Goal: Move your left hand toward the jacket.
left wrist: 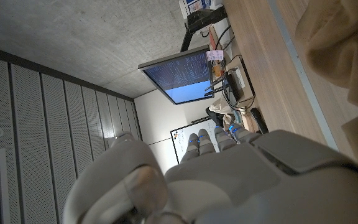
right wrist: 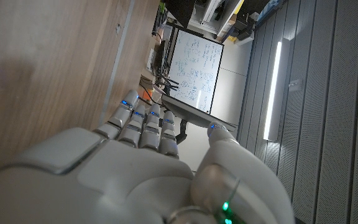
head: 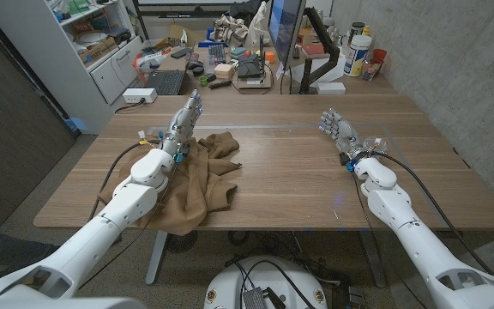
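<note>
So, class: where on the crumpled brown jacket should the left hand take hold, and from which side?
Probably the raised bunched folds at the jacket's far end, beside the left hand. Come from the left and above: the cloth mounds there, giving something to pinch, while the near part hangs over the table edge.

Left hand (left wrist: 241, 180) (empty) beside the brown jacket (left wrist: 344, 56).

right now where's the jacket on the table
In the head view the brown jacket lies crumpled on the robot's left side of the wooden table, reaching its near edge, right beside the left hand, whose forearm lies along its left border.
</note>
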Action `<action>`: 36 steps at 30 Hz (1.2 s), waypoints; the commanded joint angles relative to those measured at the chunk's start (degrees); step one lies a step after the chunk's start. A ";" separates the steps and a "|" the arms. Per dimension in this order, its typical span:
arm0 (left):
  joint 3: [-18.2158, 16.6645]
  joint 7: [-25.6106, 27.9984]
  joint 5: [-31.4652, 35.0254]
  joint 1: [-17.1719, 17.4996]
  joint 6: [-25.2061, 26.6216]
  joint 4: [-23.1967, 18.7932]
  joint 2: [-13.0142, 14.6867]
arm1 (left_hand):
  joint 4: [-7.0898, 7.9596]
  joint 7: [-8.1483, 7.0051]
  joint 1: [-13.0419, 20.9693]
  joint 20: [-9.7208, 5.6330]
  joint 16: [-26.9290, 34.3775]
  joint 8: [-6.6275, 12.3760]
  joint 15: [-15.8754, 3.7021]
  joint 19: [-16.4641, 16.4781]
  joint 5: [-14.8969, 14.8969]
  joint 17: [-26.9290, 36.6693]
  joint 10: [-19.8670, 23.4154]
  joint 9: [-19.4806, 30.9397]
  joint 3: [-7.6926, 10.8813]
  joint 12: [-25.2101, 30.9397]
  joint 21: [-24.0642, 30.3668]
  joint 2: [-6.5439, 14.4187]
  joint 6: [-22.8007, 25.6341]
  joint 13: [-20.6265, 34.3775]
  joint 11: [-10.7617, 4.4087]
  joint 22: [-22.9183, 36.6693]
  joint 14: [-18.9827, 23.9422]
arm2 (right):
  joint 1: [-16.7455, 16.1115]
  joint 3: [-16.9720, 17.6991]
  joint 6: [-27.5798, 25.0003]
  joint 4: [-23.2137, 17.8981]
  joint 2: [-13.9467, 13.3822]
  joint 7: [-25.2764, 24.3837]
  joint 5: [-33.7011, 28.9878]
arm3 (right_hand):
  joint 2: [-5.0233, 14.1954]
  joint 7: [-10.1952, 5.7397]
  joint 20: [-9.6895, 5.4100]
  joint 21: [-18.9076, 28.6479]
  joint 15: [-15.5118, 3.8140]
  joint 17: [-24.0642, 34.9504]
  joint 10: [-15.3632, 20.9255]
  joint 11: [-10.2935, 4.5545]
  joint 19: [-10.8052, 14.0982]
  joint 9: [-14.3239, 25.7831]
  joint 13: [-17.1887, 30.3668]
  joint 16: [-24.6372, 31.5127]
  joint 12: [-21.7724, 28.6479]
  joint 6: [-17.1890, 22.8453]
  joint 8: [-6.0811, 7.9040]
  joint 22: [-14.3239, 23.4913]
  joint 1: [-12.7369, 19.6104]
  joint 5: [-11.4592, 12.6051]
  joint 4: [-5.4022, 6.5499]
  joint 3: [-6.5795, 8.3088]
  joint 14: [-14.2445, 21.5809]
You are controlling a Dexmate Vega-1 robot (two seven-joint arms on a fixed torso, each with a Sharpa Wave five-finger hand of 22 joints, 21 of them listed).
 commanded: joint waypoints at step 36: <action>-5.69 3.18 1.88 6.94 -1.08 -11.26 5.98 | -0.59 0.09 1.43 -0.77 0.41 0.48 0.20 -0.34 0.46 0.14 0.76 0.17 -0.16 0.36 -0.13 0.18 0.98 0.01 0.09 0.25 0.73 | 1.49 0.46 0.20 0.38 1.19 1.60 -0.44 | 0.66 -0.09 -0.04 -1.27 -0.15 0.00 0.69 0.00 1.07 0.10 0.15 0.07 0.47 0.69 0.22 0.12 0.23 0.31 -0.40 0.25 0.60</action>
